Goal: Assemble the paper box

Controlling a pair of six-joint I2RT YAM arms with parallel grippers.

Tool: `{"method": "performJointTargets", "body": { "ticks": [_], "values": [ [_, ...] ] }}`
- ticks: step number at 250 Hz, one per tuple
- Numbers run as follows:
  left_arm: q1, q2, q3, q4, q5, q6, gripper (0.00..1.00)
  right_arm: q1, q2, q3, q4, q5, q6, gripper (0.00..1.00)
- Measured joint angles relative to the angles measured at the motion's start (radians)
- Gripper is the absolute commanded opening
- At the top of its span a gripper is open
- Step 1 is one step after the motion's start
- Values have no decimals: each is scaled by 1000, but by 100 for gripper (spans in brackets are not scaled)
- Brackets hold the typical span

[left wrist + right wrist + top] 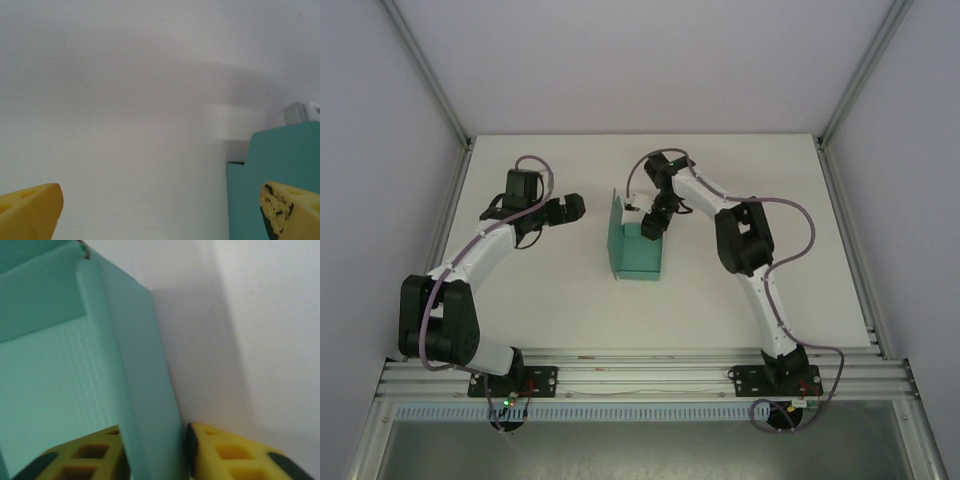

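Paper box (pixel 60 370) wall in right pincer (pixel 152 452)

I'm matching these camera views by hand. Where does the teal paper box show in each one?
Top external: paper box, table centre.
Left wrist: paper box, lower right.
Right wrist: paper box, left half, wall inside the right claw.
Shared landmark: white table.

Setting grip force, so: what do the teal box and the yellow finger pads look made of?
Paper box: thin matte card, likely; its walls stand as flat sheets folded at sharp creases. Right gripper's fingers: yellow moulded plastic or rubber, unclear which; matte, with square recesses.
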Motion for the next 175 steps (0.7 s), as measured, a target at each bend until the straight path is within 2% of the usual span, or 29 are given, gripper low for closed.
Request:
{"method": "performJointTargets", "body": {
  "ticks": [53,80,123,175],
  "values": [
    [0,14,0,0,0,0,100,23,-118,-207,212,105,166,1],
    [0,24,0,0,1,-2,100,42,-154,-266,289,189,271,0],
    [0,29,0,0,-4,-9,100,74,-185,-321,362,388,594,0],
    [0,40,6,0,-27,-11,100,124,-201,-348,283,602,956,0]
  ]
}}
